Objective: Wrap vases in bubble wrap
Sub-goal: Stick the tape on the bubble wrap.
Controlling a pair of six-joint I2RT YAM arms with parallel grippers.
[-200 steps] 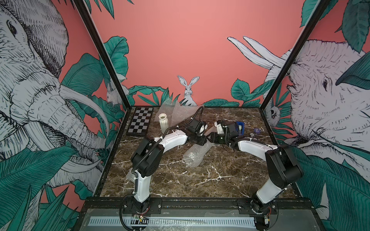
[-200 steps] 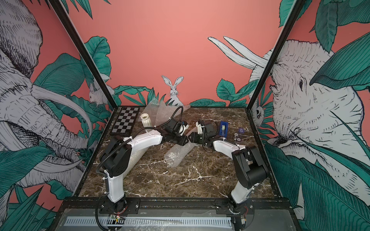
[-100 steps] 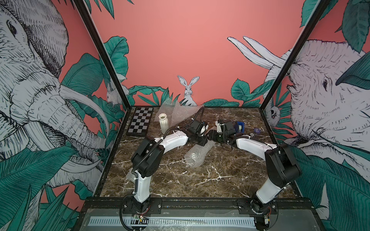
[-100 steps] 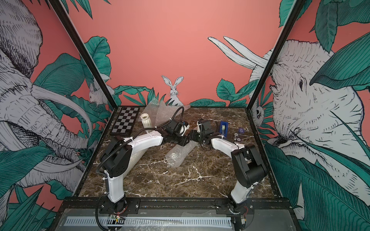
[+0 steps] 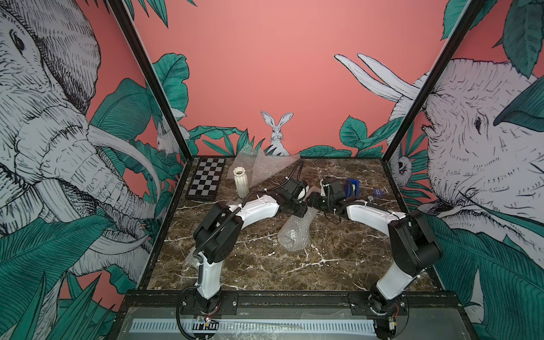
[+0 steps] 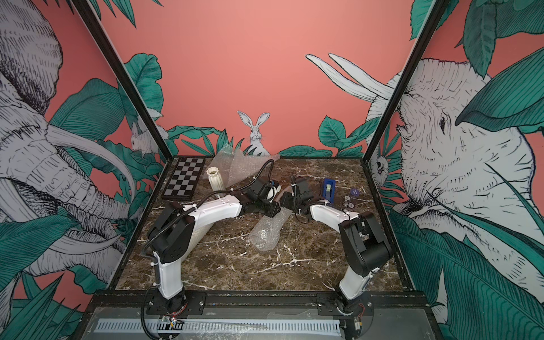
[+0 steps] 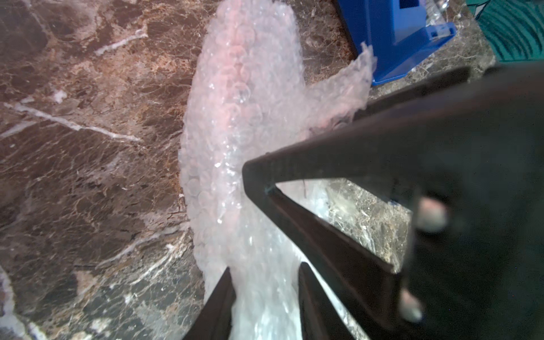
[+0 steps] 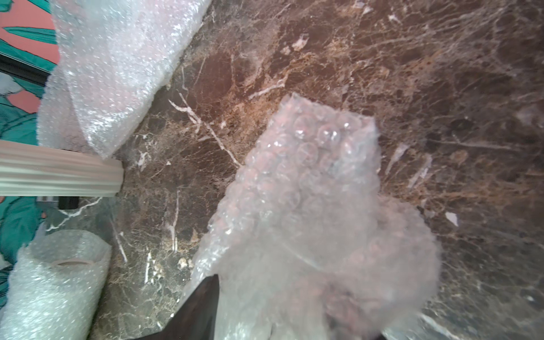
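Translucent bubble wrap roll lies on the marble desk, one end clenched in the left hand. Right hand sits just opposite; its grip cannot be told.

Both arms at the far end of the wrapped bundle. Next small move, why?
Probably close the right gripper on the loose bubble wrap flap and fold it against the bundle: the left gripper is shut on the bundle's end, and that flap sticks out free.

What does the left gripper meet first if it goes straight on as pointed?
The left gripper is shut on the bubble wrap roll, which runs on ahead; past it, likely the marble table, depth unclear.
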